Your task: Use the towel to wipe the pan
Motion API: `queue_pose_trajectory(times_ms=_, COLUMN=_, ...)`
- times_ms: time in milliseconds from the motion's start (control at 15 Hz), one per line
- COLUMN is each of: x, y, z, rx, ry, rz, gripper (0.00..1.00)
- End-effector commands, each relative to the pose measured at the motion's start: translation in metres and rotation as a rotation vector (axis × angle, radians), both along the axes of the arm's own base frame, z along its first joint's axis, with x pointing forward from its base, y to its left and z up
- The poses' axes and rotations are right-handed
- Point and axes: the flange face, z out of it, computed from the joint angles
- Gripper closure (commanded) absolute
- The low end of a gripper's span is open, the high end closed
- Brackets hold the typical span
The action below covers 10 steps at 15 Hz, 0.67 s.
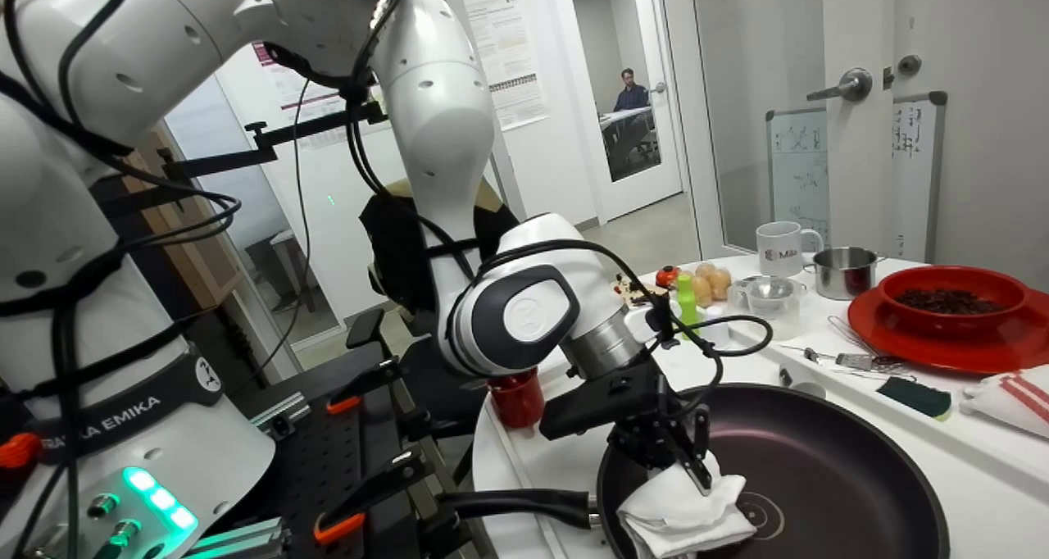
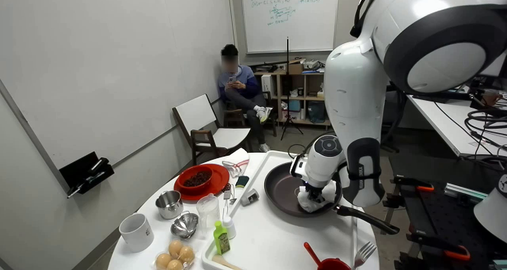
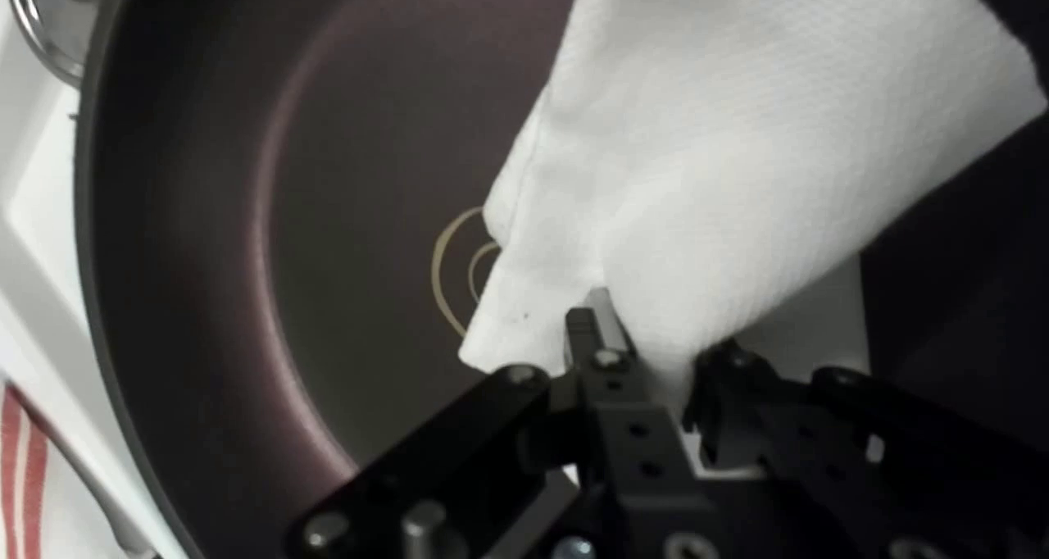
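The white towel (image 1: 687,516) lies folded and bunched inside the dark frying pan (image 1: 852,461), on the handle side. In an exterior view the pan (image 2: 283,196) and towel (image 2: 307,203) are seen with the black handle pointing away to the right. My gripper (image 1: 703,465) points down into the pan and is shut on a fold of the towel. In the wrist view the towel (image 3: 721,149) passes between the fingers (image 3: 656,338) and covers part of the ring mark on the pan's floor (image 3: 369,182). The towel's underside is hidden.
The pan stands on a white tray (image 2: 269,240). A red plate with a red bowl (image 2: 194,183), a green sponge (image 1: 914,397) and a striped cloth (image 1: 1016,399) lie beyond it. A metal pot (image 2: 169,204), mug (image 2: 136,232), green bottle (image 2: 221,238) and red cup (image 1: 518,399) stand around.
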Motion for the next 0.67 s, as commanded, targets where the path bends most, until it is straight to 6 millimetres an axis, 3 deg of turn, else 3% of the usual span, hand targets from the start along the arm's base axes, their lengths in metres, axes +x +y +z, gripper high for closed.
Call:
queue_pose_trajectory(times_ms=0, x=0.002, y=0.029, z=-0.001, rx=-0.007, ry=0.009, rz=0.076, gripper=0.92)
queue_pose_trajectory(times_ms=267, x=0.015, y=0.045, z=-0.003, rx=-0.012, ry=-0.023, rz=0.093, gripper=0.92)
queue_pose_trajectory(times_ms=600, x=0.043, y=0.038, z=0.002, rx=-0.017, ry=-0.095, rz=0.06, gripper=0.92)
